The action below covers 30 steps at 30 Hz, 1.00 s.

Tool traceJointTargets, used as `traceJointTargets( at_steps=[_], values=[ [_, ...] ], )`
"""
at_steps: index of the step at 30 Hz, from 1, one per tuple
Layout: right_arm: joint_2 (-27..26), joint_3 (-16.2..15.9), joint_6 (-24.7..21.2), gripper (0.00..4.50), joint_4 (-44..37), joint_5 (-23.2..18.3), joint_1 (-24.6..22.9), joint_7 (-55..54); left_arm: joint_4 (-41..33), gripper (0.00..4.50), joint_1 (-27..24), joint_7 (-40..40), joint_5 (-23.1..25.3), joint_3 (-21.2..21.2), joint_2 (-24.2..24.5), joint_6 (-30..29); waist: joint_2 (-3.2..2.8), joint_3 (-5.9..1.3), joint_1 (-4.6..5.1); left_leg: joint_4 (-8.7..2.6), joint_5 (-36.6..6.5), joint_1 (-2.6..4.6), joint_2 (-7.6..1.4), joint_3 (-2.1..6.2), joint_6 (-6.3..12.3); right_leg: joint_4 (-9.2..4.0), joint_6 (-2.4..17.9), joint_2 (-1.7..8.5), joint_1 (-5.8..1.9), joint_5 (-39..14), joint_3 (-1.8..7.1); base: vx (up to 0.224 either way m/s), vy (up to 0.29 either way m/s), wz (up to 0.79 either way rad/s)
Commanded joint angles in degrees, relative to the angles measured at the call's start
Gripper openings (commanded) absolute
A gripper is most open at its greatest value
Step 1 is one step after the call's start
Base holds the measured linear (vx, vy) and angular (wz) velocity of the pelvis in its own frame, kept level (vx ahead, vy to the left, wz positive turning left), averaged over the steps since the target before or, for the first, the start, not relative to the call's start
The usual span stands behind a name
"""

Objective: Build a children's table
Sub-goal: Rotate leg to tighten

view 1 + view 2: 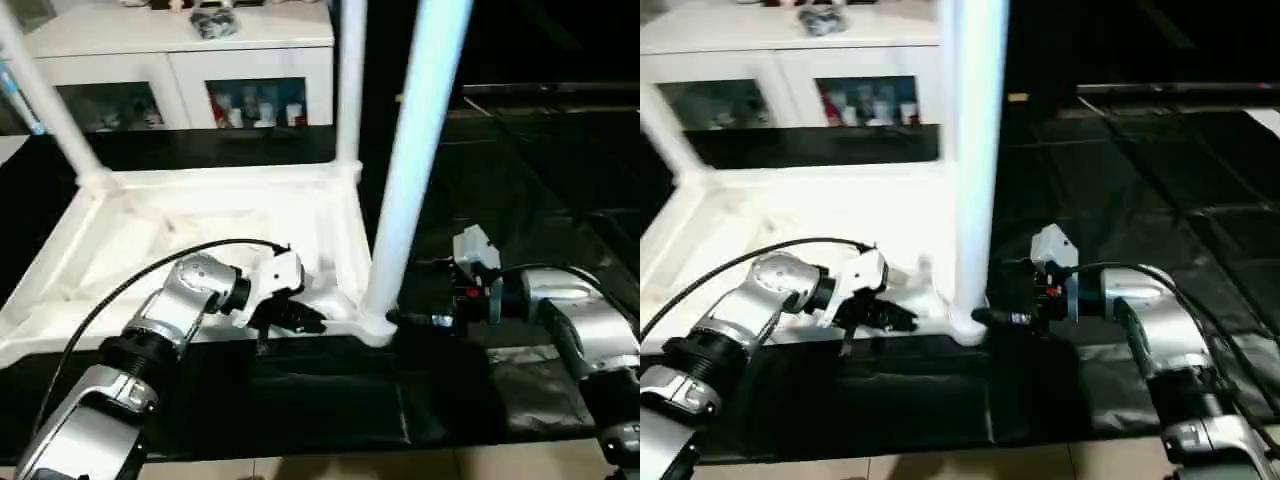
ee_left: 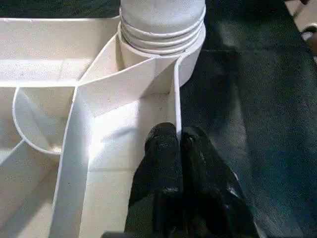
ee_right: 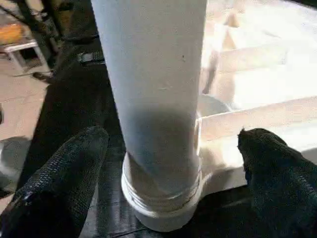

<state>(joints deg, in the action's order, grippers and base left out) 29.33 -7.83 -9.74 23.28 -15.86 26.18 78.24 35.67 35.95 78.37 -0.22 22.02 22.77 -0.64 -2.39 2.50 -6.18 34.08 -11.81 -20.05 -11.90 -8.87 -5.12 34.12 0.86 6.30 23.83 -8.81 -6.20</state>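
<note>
Right now the upturned table top (image 1: pixel 200 240) sits on the black mat, L gripper (image 2: pixel 179 144) pinching its thin, stiff rim, R gripper (image 3: pixel 171 163) spread wide around the light, slick leg (image 3: pixel 156 89) w/o touching, low near the socket.

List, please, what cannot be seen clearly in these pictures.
- Top of the near white plastic tube leg: cut off by the upper edge, both eye views.
- Items behind the white cabinet's glass doors: too small, blurred.
- Rim of the white ribbed tabletop: left claw covers the pinched part, left wrist view.
</note>
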Motion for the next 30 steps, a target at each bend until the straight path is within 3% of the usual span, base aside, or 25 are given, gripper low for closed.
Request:
traceJointTargets(
  at_steps=[1,3,4,13,30],
  values=[
    [0.34,-0.6,0.61,4.32,0.53,-0.01,1.44,1.95,0.05,0.03,-1.27,2.95,2.33,3.49,0.47,0.45,1.16,-4.14,0.07,-3.44,-5.91,-0.56,-0.78,-0.91,5.53,-3.0,13.42,1.86,-4.1,-11.48,2.41,0.0,0.0,0.0],
    [0.29,-1.68,0.18,4.11,1.82,-0.66,2.64,5.9,-0.62,0.0,-1.33,3.61,2.43,3.74,0.45,1.05,1.66,-4.03,-0.07,-3.46,-6.29,-0.57,-0.77,-1.02,5.7,-3.16,13.05,1.88,-4.05,-12.62,2.46,0.0,0.0,0.0],
    [0.29,-1.68,0.18,4.11,1.82,-0.66,2.64,5.9,-0.62,0.0,-1.33,3.61,2.43,3.74,0.45,1.05,1.42,-4.03,-0.2,-3.46,-6.41,-0.52,-0.83,-1.01,5.57,-3.2,12.98,1.96,-3.97,-13.24,2.51,0.0,0.0,0.0],
    [-0.64,-4.96,0.13,3.32,5.34,0.33,4.74,11.21,-2.55,0.0,-1.9,3.75,1.84,3.86,0.26,0.93,2.25,-4.02,-0.43,-3.6,-6.54,-0.46,-0.96,-1.0,4.81,-2.99,13.03,1.91,-3.88,-12.74,2.73,0.0,0.0,0.0],
    [-2.01,-6.39,1.92,2.06,8.88,2.01,5.56,13.01,-3.43,0.0,-2.55,3.15,2.31,3.88,0.72,0.71,1.88,-3.99,-0.54,-3.68,-7.33,-0.41,-0.96,-1.03,4.33,-3.05,13.11,1.9,-3.81,-13.07,2.8,0.0,0.0,0.0]
  ],
)
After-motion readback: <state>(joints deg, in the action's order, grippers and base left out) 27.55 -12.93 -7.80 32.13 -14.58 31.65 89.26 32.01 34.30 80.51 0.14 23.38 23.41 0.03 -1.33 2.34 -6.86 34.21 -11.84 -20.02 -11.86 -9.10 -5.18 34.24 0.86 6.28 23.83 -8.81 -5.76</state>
